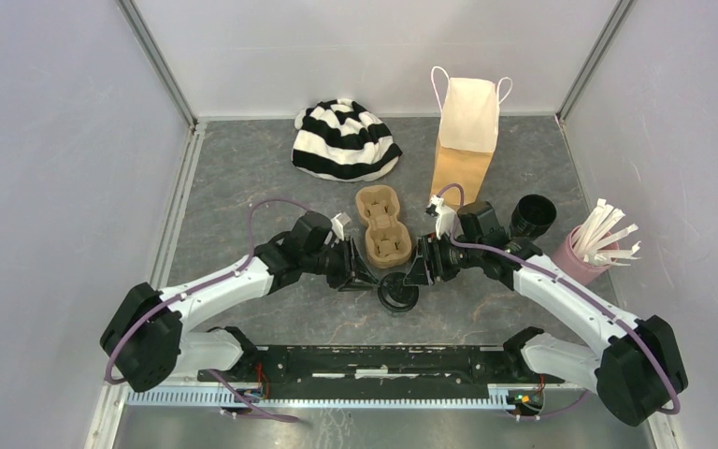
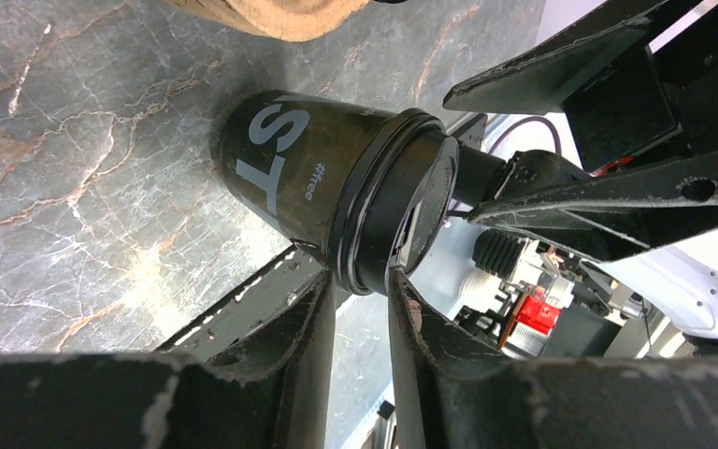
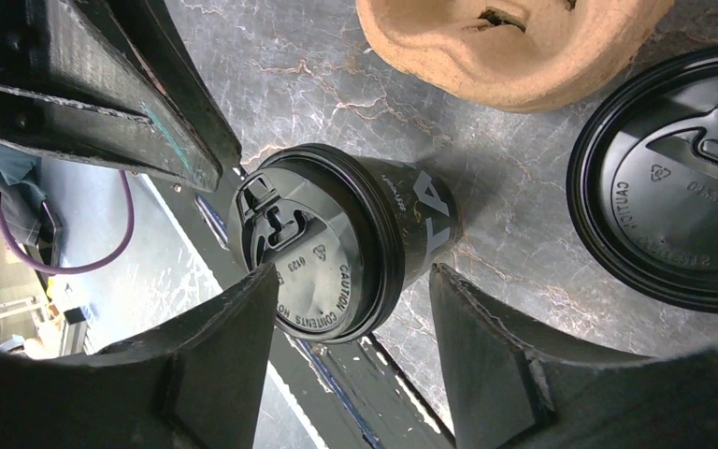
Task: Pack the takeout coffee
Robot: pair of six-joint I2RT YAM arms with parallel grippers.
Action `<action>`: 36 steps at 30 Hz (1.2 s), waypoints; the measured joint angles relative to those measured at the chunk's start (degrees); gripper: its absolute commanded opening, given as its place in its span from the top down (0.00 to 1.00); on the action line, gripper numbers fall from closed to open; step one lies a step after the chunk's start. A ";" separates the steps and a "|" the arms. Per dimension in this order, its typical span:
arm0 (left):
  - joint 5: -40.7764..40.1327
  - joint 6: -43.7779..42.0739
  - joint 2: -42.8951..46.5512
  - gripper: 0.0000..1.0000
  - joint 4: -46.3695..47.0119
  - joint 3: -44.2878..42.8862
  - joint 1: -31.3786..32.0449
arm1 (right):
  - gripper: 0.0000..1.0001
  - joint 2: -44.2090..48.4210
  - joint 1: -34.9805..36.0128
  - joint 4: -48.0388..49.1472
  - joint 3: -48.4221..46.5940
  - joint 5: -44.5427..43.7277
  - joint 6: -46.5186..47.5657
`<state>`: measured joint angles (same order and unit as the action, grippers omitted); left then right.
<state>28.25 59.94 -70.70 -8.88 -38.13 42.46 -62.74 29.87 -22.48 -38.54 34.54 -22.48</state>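
I am finding the left hand [image 2: 360, 285] narrowed to a slim gap, its fingertips sitting at the rim of the lid [image 2: 421, 220] on a black cup [image 2: 294, 173]. I cannot tell whether they are actually clamping it. The right hand [image 3: 353, 273] is standing roughly half open, with one finger on either side of the same cup. I am seeing no grip there, so it is holding nothing. The cup is resting on the worktop [image 1: 243, 187], between the two hands and just on the near side of the cardboard carrier [image 1: 380, 224].

Moving outward, the right wrist view is showing a second lidded cup [image 3: 673, 178] just beside the first and near the carrier. Both pockets of the carrier are lying empty. The paper bag [image 1: 465, 150] is standing upright at the back of the worktop, well apart from both hands. I am seeing nothing entering it, though its inside is hidden from me.

I am judging the task as barely begun. No coffee is packed, and both cups are waiting to be seated in the carrier and put into the bag.
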 measured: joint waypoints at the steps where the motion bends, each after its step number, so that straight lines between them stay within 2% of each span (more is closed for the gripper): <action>1: 0.48 0.00 -0.07 0.66 0.09 0.22 0.00 | 0.36 -0.07 0.00 0.35 0.11 0.11 0.00; 9: 2.43 0.00 -2.08 0.75 2.19 0.33 0.02 | 0.40 -0.44 0.02 2.27 1.86 1.53 -0.26; 20: 2.58 -0.83 -6.03 0.81 -0.11 -0.39 0.15 | 0.43 -1.05 0.00 3.43 3.34 1.57 -0.35; 30: -1.60 -4.02 -8.15 0.82 -8.02 -1.55 0.79 | 0.43 -1.88 0.00 3.93 3.65 1.62 -0.83; 36: -2.69 -4.20 -6.82 0.78 -9.11 -1.36 0.81 | 0.45 -2.43 0.00 4.02 3.65 1.75 -0.72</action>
<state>25.56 55.75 -77.52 -18.00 -39.48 43.27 -65.17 29.87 -18.46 -34.89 36.29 -23.20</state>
